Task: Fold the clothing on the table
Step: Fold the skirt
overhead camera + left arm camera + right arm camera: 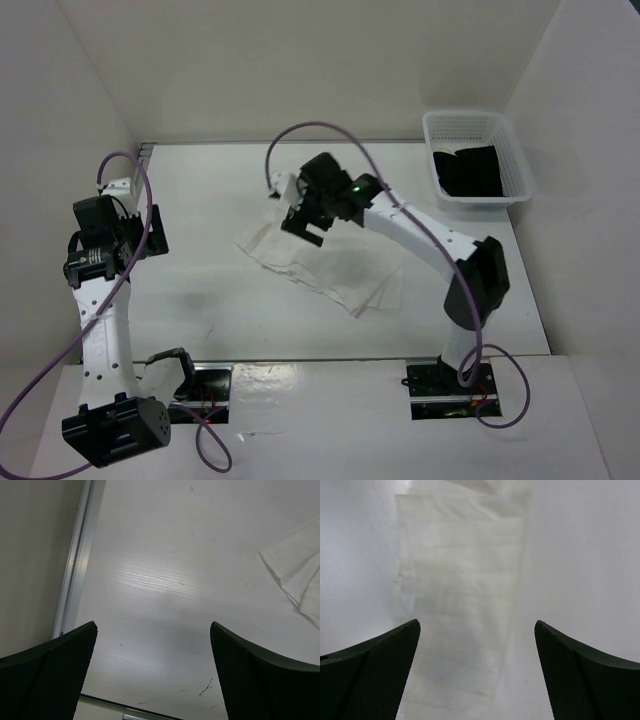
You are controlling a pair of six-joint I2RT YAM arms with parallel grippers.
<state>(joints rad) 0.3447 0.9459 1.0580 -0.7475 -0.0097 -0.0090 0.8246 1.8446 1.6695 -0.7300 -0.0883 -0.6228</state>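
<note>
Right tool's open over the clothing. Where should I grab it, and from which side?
Probably the far-left end of the clothing, under the right tool, coming straight down from above. It lies flat and thin on the table, so only an edge or corner gives the open tool something to pinch.

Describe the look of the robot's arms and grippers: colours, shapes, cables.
Left arm and right arm: white links, black joints, each trailing a purple cable. Left gripper and right gripper: black, mesh-textured fingers. A green light marks the right arm.
</note>
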